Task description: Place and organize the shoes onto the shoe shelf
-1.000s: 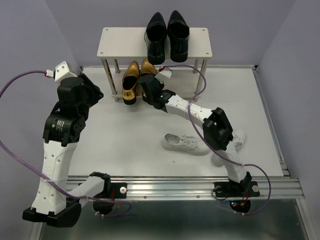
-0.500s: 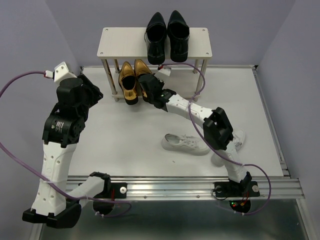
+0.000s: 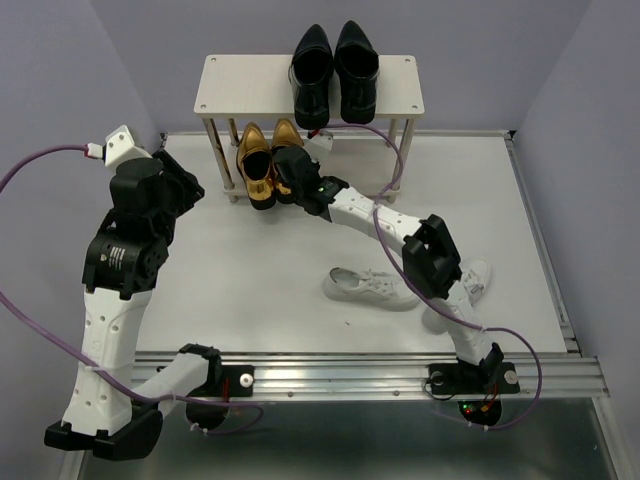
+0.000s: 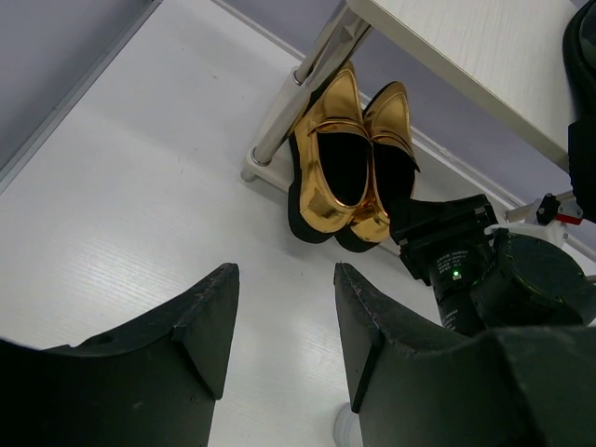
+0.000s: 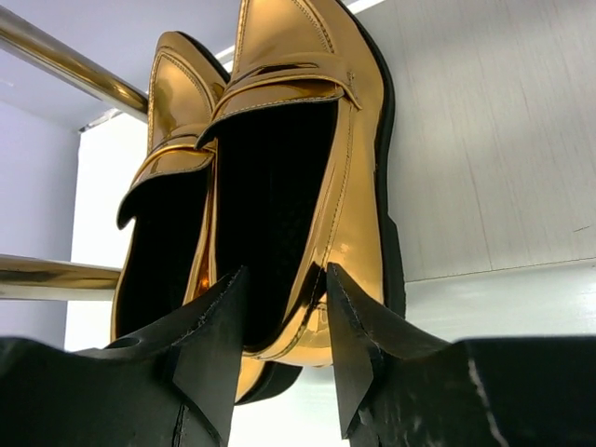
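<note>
**Gold loafers (image 3: 262,160) on the lower board, right gripper (image 5: 284,272) at their heels**

The left gripper (image 4: 284,275) hangs over the left side of the table (image 3: 250,300), jaws parted and empty, with the loafers ahead of it. The pair stands side by side at the left end of the shoe shelf (image 3: 240,80), on its lower board, heels out. The right gripper is at the right loafer's heel, jaws apart; whether it touches the shoe cannot be told.

White table (image 3: 250,270), lavender walls (image 3: 50,60)

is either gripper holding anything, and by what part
Nothing is held: left gripper hangs open; right gripper is open at the heel of a gold loafer.
</note>
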### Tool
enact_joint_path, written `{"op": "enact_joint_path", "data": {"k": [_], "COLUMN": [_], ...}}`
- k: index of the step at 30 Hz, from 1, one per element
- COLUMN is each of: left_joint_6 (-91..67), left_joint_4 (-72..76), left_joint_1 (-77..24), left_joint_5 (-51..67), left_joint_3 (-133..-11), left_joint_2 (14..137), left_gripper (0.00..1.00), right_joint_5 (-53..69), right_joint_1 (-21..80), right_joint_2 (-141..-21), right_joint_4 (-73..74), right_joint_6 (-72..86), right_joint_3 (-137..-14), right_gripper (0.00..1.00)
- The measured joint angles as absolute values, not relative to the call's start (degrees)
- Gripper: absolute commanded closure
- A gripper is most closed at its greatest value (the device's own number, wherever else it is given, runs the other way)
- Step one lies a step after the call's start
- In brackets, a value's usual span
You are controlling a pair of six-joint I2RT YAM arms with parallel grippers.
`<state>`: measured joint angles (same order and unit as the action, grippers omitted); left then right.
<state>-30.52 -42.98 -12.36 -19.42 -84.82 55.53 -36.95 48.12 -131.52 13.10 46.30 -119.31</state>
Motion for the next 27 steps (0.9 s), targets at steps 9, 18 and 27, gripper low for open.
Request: {"op": "enact_joint_path", "data": {"k": [9,18,27], "left_joint_6": [-30.7,-30.8,-30.9], "left_joint_4": [-43.0,-42.8,-42.6], "left_joint_1": [-12.4,-12.3,-12.3], "left_joint_5": [-18.4,-18.4,-18.2], "left_joint_3": [-84.0,-83.5,-81.9], "left_joint_2": [55.4,55.3,55.3], "left_gripper": [0.44,0.44,0.44], "right_joint_5": [-35.5,-34.6,-31.9], "right_joint_1": [48.2,48.2,50.3], "right_joint_2": [-130.9,-126.2,-112.4], "right_joint_4": [12.3,11.2,9.1], "right_joint_6": [46.2,45.2,43.5], "right_joint_3": [-117.8,-111.6,-95.6], "right_gripper": [0.49,0.37,0.26]}}
